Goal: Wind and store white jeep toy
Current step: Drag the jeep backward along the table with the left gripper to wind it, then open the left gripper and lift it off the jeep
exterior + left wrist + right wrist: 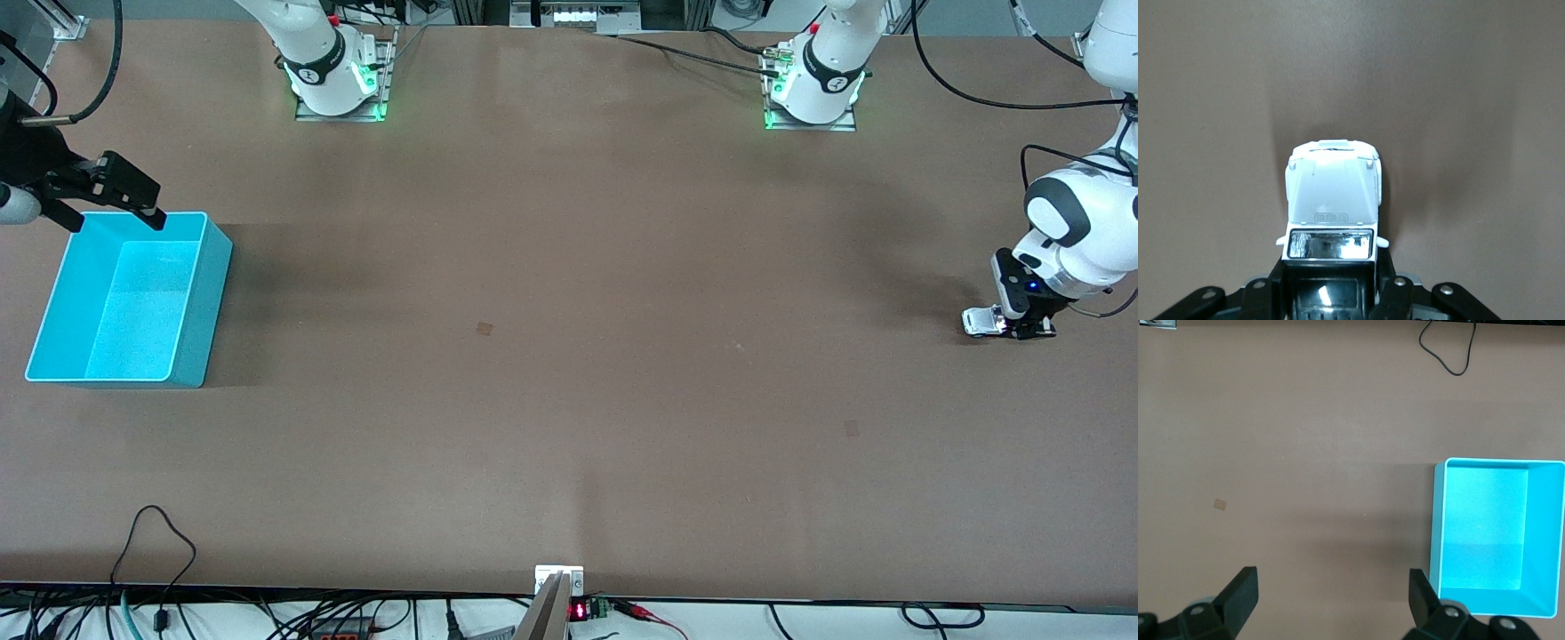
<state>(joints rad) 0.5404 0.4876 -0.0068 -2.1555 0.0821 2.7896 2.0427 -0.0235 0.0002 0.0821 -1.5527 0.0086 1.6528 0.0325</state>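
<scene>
Matte brown table [569, 400]; glossy boxy white jeep toy [1333, 200]; rectangular turquoise bin [191, 333].

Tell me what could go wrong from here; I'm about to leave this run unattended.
1. The left gripper is shut on only the rear of the white jeep toy, so it may slip or pivot during winding.
2. The turquoise bin sits at the right arm's end of the table, so a long carry could drop the jeep.
3. The right gripper, open, hangs over the bin's rim and might block a drop-off.
</scene>
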